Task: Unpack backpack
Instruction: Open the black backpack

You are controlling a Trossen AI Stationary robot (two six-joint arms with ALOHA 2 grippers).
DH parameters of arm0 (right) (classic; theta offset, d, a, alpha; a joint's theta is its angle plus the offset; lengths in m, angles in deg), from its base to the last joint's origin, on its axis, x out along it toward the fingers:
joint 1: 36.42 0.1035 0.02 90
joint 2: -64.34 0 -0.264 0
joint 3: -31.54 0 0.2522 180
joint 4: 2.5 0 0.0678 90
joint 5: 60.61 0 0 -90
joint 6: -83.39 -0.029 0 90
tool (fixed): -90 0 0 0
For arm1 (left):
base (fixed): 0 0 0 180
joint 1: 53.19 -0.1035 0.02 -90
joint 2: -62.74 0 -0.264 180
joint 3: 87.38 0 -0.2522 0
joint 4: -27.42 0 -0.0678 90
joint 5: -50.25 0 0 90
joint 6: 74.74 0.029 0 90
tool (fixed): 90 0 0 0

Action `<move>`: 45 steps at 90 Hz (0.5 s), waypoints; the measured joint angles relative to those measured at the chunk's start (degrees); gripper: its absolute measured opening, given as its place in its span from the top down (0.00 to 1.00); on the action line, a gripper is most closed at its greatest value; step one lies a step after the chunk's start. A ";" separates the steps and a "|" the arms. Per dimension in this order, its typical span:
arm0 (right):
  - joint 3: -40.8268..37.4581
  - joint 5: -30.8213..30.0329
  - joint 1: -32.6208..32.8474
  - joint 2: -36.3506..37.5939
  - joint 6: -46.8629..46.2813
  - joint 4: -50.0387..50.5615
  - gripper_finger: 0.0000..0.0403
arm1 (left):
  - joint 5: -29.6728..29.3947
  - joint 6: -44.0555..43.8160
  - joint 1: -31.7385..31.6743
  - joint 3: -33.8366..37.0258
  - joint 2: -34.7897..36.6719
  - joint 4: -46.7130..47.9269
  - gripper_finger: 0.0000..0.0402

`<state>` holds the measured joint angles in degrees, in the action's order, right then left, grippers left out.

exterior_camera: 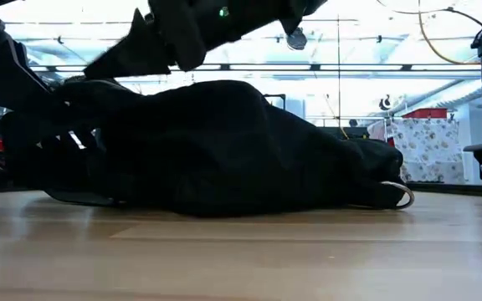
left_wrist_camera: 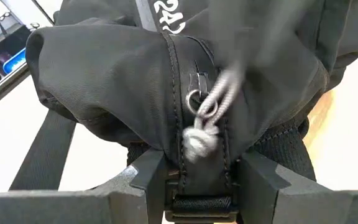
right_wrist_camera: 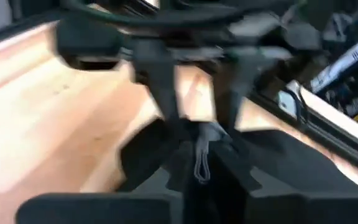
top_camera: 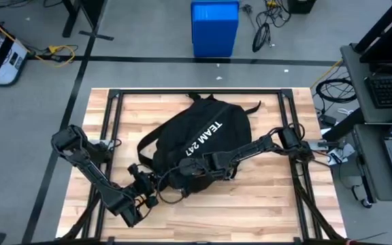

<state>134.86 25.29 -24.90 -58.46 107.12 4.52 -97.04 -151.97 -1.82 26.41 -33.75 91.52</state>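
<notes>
Two pincers are meeting at the backpack (top_camera: 196,139) on the wooden surface (top_camera: 264,197): the left pincer (left_wrist_camera: 197,186) is clamping its zipper seam; whether the right pincer (top_camera: 186,170) is clenched cannot be told.

High view: even, diffuse overhead light; soft, faint shadows under the backpack (top_camera: 199,139) on the table (top_camera: 264,194); sharp across the frame.
Low view: strongly backlit; bright ceiling lights and windows along the upper frame wash out the background; backpack reads as a near-silhouette; foreground tabletop soft, out of focus.
Left wrist view: bright, slightly overexposed at the right edge; zipper pull cord (left_wrist_camera: 207,115) smeared by motion blur; fabric folds mostly sharp.
Right wrist view: heavy motion blur throughout; edges streaked, details indistinct.
</notes>
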 joint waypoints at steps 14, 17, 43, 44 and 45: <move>0.00 -0.02 -0.63 0.00 -0.44 0.92 0.93 | 0.11 0.04 0.02 0.04 0.00 -0.12 0.67; 0.00 0.00 -0.66 0.00 -0.57 0.96 0.93 | 0.11 0.02 0.02 0.04 0.00 -0.10 0.67; 0.00 -0.04 -0.66 0.00 -0.58 1.56 0.99 | 0.11 0.02 0.02 0.04 0.00 -0.10 0.66; 0.00 -0.04 -0.66 0.00 -0.56 1.59 0.99 | 0.11 0.02 0.02 0.04 0.00 -0.10 0.66; 0.02 -0.04 -0.66 0.00 -0.52 1.66 0.99 | 0.11 0.02 0.02 0.04 0.00 -0.10 0.66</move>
<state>134.87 25.24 -25.55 -58.46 106.60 6.18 -96.94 -151.94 -1.80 26.46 -33.75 91.42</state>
